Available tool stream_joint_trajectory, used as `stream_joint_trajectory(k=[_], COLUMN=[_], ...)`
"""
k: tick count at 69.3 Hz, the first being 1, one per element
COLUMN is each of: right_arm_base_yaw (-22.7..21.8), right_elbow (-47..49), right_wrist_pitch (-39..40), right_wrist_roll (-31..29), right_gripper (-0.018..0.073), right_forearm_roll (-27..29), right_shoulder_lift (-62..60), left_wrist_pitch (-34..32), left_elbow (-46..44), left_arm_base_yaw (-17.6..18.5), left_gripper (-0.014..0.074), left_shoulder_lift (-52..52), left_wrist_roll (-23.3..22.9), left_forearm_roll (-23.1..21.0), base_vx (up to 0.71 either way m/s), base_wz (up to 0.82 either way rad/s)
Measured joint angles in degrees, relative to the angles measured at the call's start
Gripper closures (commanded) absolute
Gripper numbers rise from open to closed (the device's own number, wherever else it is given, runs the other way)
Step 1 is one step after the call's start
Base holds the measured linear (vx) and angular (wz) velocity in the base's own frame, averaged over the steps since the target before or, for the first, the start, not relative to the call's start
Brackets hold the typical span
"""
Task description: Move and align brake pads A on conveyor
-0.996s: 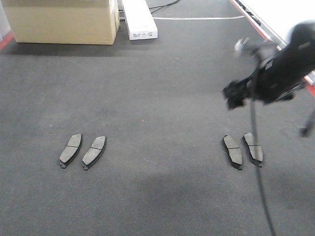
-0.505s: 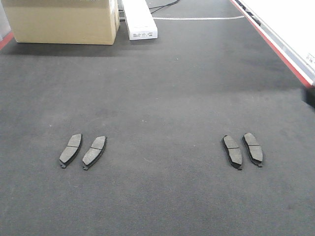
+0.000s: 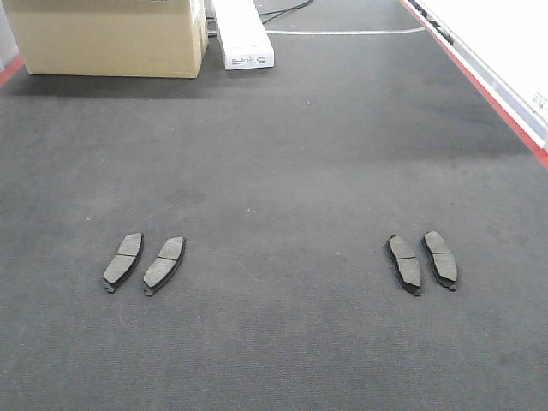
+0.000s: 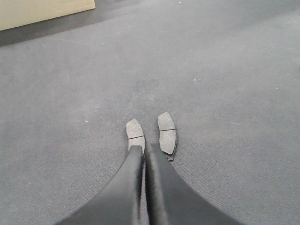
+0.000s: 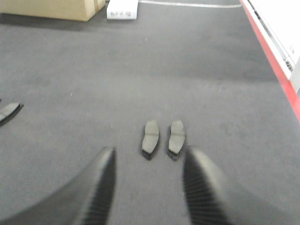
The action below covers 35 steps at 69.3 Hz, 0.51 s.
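Four brake pads [image 3: 144,262] on conveyor [image 3: 282,154] in two side-by-side pairs; alignment apparently complete. Left gripper [image 4: 144,152] fingers pressed together, right gripper [image 5: 149,164] fingers spread, both empty.

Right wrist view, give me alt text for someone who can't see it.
Two brake pads lie side by side, apart, on the dark conveyor, just beyond the open right end effector. A cardboard box sits far back left.

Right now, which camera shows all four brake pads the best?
The front-facing view: both pairs of brake pads lie whole and sharp on the belt. The left wrist view shows only two, one partly hidden behind the closed fingers. The right wrist view shows one blurry pair plus a pad cut off at its edge.
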<state>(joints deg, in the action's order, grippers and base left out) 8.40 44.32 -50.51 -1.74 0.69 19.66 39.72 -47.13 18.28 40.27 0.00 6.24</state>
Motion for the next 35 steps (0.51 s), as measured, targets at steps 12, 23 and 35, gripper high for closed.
stream_joint_trajectory(k=[12, 23, 35], right_arm_base_yaw=[0.0, 0.0, 0.0], right_elbow=[-0.2, -0.2, -0.2], right_wrist_pitch=[-1.5, -1.9, -1.8], right_wrist_roll=[0.1, 0.1, 0.1], right_gripper=[0.0568, 0.0571, 0.0571], right_forearm_roll=[0.0, -0.2, -0.3], right_shoulder_lift=[-0.4, -0.4, -0.4], left_wrist_pitch=[0.0, 0.0, 0.0], left_elbow=[0.0, 0.0, 0.0], left_arm_base_yaw=[0.0, 0.0, 0.0], left_gripper=[0.0603, 0.0603, 0.0603], left_shoulder_lift=[0.0, 0.0, 0.0], left_wrist_roll=[0.0, 0.0, 0.0], left_forearm_roll=[0.0, 0.0, 0.0], base_vx=[0.00, 0.00, 0.00], base_wz=[0.00, 0.00, 0.00])
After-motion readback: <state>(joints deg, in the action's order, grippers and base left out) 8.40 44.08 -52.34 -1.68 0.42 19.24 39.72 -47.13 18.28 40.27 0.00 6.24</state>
